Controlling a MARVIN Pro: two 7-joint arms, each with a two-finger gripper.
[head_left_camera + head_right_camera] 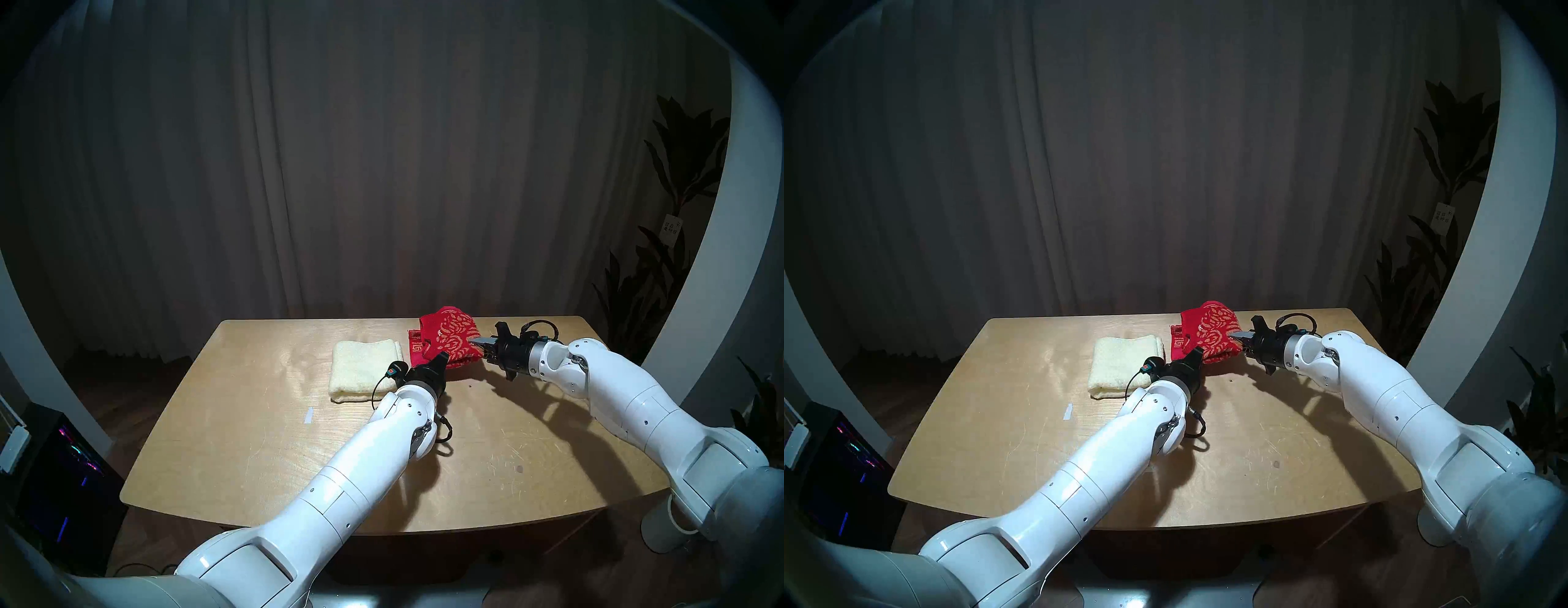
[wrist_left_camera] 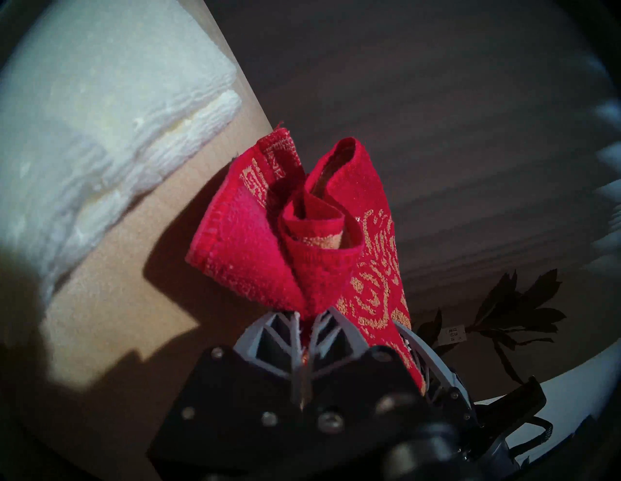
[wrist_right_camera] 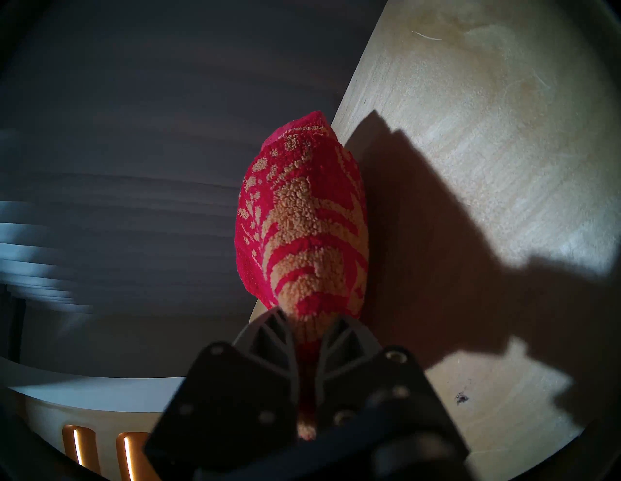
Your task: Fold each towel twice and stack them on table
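- red towel (image 1: 445, 339) near the far edge of the table (image 1: 297, 446), just right of the middle, lifted and bunched between both grippers, one lower corner looks to touch the wood (hard to be sure)
- left gripper (image 1: 441, 360) clamped tight on the near lower edge of the red towel; left wrist view shows cloth squeezed between its fingers (image 2: 285, 327), layers curling into a loose roll above them
- right gripper (image 1: 478, 342) also closed on the red towel, pinching its right side; right wrist view shows a fat bulge of gold-patterned terry sticking out past the fingers (image 3: 268, 331)
- cream towel (image 1: 365, 369) lies flat on the table just left of the red one, apart from it, already folded into a neat rectangle with layered edges showing at its near side
- handling guess: terry is light, soft, floppy, no stiffness at all; it sags and rolls wherever unsupported, as the curl in the left wrist view shows
- grippy pile, so slip is unlikely, but a pinch can catch extra layers or only one
- best hold is at corners or the hemmed border, both hands on matching corners so the edge stays taut
- current grips look mid-fabric and bunched, so the fold may land uneven
- risk: dragging the hanging corner may wrinkle the fold
- stacking not yet done, red towel needs to end up flat on or under the cream one
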